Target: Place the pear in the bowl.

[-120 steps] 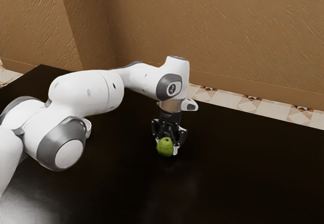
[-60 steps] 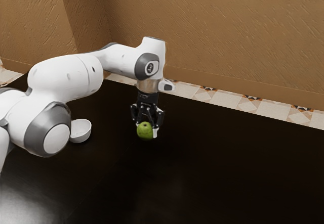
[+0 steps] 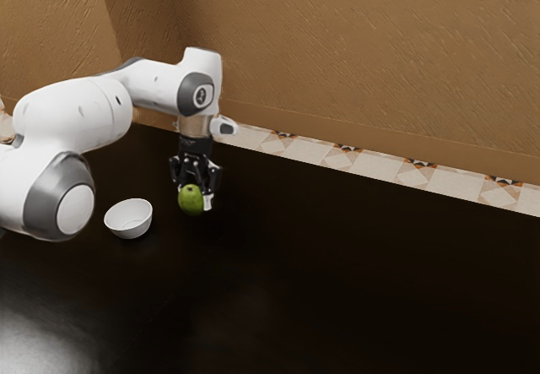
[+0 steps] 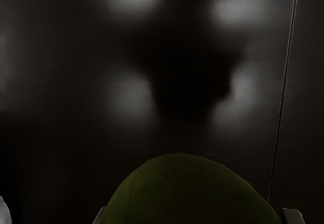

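Note:
In the exterior view the black gripper (image 3: 196, 195) points down, shut on the green pear (image 3: 191, 200), which hangs above the dark table. The white bowl (image 3: 129, 219) stands on the table toward the exterior view's left of the pear, apart from it. Its inside looks bare. From the wrist camera the pear (image 4: 187, 191) appears large under the hand, with a fingertip at each side of it, the gripper (image 4: 195, 218) holding it between them. A small white piece, probably the bowl (image 4: 4, 211), shows at that picture's edge.
The dark table (image 3: 354, 281) extends toward the exterior view's right and front. Behind it are a tiled floor strip (image 3: 380, 164) and a brown wall (image 3: 363, 45). The arm's large elbow joint stands near the bowl on the exterior view's left.
My hand has carried the pear toward the exterior view's left and higher in that view, closer to the bowl. The arm has moved off the bowl, which was largely hidden behind it.

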You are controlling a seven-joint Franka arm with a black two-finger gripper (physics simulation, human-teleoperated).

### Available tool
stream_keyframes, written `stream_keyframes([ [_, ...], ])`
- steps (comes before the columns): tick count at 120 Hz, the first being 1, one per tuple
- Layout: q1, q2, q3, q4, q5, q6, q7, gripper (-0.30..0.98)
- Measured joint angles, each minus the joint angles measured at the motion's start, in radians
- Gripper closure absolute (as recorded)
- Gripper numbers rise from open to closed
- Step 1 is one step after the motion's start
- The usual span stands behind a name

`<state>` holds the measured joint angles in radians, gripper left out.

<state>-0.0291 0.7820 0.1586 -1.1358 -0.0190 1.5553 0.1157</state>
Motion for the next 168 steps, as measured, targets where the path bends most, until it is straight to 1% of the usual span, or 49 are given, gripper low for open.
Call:
stream_keyframes([
  [36, 0.074, -0.044, 0.014, -0.013, 0.043, 0.005, 0.163, 0.75],
  [50, 0.094, -0.07, 0.021, -0.043, 0.062, 0.008, 0.221, 0.75],
  [60, 0.103, -0.089, 0.029, -0.08, 0.078, 0.013, 0.257, 0.76],
  [81, 0.111, -0.171, 0.054, -0.227, 0.103, 0.049, 0.322, 0.76],
  [109, 0.114, -0.215, 0.076, -0.35, 0.122, 0.113, 0.387, 0.76],
  [122, 0.116, -0.216, 0.082, -0.36, 0.131, 0.134, 0.409, 0.76],
  [154, 0.117, -0.193, 0.08, -0.325, 0.135, 0.171, 0.451, 0.75],
  [158, 0.117, -0.191, 0.08, -0.324, 0.134, 0.176, 0.455, 0.74],
  [162, 0.117, -0.189, 0.08, -0.323, 0.133, 0.18, 0.459, 0.7],
  [165, 0.117, -0.188, 0.08, -0.322, 0.131, 0.181, 0.462, 0.65],
  [168, 0.117, -0.188, 0.079, -0.322, 0.128, 0.183, 0.465, 0.56],
])
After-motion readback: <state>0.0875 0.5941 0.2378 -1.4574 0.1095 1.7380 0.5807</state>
